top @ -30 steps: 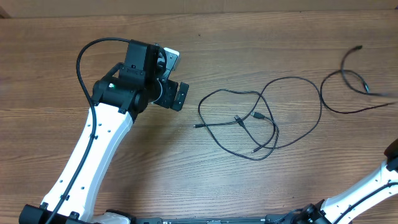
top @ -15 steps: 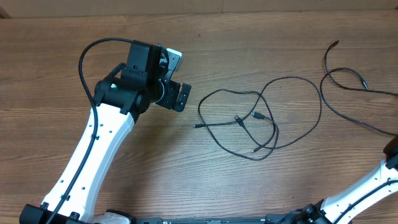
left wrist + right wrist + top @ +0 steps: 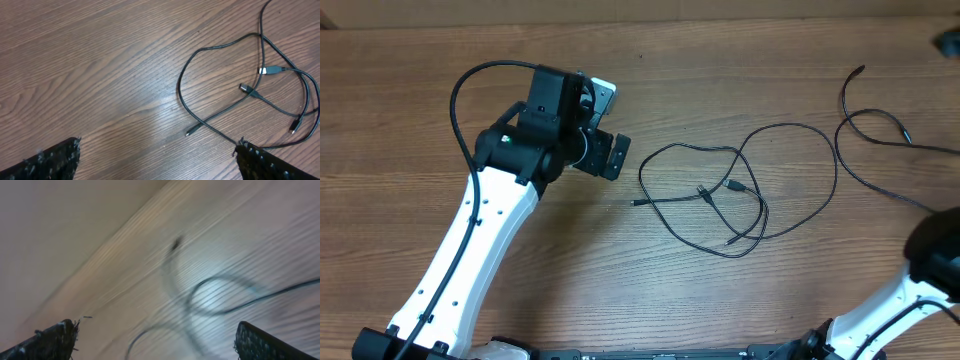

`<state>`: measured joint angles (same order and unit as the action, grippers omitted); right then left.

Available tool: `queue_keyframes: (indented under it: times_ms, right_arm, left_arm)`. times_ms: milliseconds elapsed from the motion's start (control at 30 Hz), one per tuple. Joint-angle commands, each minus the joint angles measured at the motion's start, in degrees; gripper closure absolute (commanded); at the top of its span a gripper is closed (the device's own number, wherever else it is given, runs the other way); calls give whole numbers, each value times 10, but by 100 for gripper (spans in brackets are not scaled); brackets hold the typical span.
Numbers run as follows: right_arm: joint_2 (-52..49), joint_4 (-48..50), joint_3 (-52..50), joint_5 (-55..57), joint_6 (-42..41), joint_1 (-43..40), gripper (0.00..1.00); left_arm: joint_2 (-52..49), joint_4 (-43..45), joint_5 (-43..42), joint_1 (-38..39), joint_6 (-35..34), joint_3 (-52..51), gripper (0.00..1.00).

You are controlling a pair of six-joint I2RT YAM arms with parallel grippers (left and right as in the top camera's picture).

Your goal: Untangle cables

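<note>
Two thin black cables (image 3: 720, 195) lie looped over each other at the table's middle, with small plug ends inside the loops. In the left wrist view the same tangle (image 3: 235, 75) shows a silver-tipped plug (image 3: 270, 70). A third cable (image 3: 875, 135) lies apart at the far right and runs off the edge. My left gripper (image 3: 608, 125) hovers left of the tangle, open and empty; its fingers (image 3: 275, 162) stand wide apart. My right gripper (image 3: 155, 340) is open over a blurred cable (image 3: 220, 292), holding nothing.
The wooden table (image 3: 770, 300) shows in every view. My right arm's dark joint (image 3: 935, 250) sits at the lower right edge, near the separate cable's run. The left arm's own thick black cable (image 3: 470, 90) arcs above its white link.
The right gripper has opened and let go of the far-right cable, which now lies still on the table. The right arm has swung further into view at the lower right. The left arm crept slightly right.
</note>
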<state>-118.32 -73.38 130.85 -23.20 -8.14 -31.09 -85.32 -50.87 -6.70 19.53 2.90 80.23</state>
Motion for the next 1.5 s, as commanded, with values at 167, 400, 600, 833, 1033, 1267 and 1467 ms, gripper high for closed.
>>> queue_keyframes:
  times_ms: [167,400,600,833,1033,1267,1467]
  right_arm:
    - [1,-86,3,56,3,122,0]
    - [60,-99,3,260,-61,235,0]
    - [163,-138,3,384,-71,340,0]
    - [300,-189,-106,469,-176,402,0]
    - [527,-8,-452,443,-203,417,0]
    - [624,223,-788,374,-206,415,0]
    - [555,259,-878,269,-240,415,0]
  left_arm:
    - [-1,-6,-6,8,-7,5,0]
    - [-1,-28,-2,7,10,5,0]
    - [-1,-31,14,7,19,5,0]
    - [-1,-31,13,7,29,5,0]
    - [-1,-30,13,8,29,5,0]
    - [-1,-31,11,8,29,5,0]
    - [-1,-31,11,8,29,5,0]
